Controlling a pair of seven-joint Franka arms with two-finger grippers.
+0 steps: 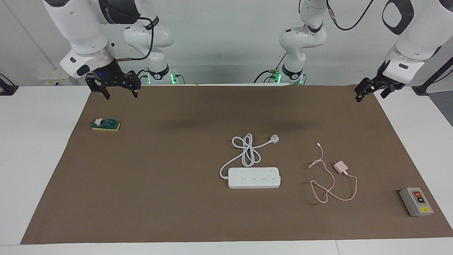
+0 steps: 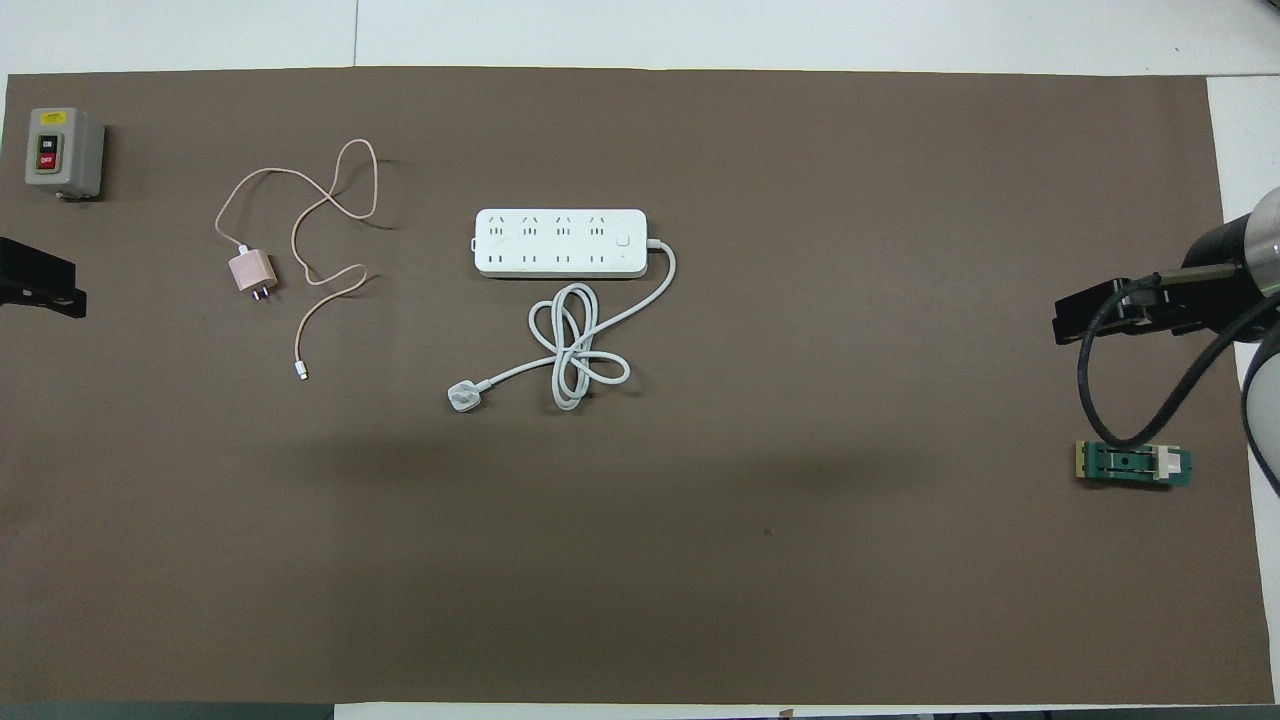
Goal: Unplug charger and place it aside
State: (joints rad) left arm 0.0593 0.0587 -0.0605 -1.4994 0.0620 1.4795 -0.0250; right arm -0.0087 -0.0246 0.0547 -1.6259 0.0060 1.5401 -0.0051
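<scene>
The charger (image 1: 340, 166), a pale-pink cube with bare prongs, lies on the brown mat, apart from the white power strip (image 1: 254, 177) and toward the left arm's end. Its thin pink cable loops beside it and ends in a white connector (image 1: 318, 144). In the overhead view the charger (image 2: 250, 271) lies beside the strip (image 2: 560, 242). My left gripper (image 1: 370, 92) is open and empty, raised over the mat's corner at its own end. My right gripper (image 1: 119, 91) is open and empty, raised over the mat's edge at the right arm's end. Both also show at the overhead view's sides: the left gripper (image 2: 40, 285) and the right gripper (image 2: 1100, 310).
The strip's thick white cord coils nearer to the robots and ends in a white plug (image 1: 274, 139). A grey on/off switch box (image 1: 416, 201) stands at the left arm's end. A small green clip-like part (image 1: 105, 124) lies under the right gripper's end of the mat (image 1: 159, 205).
</scene>
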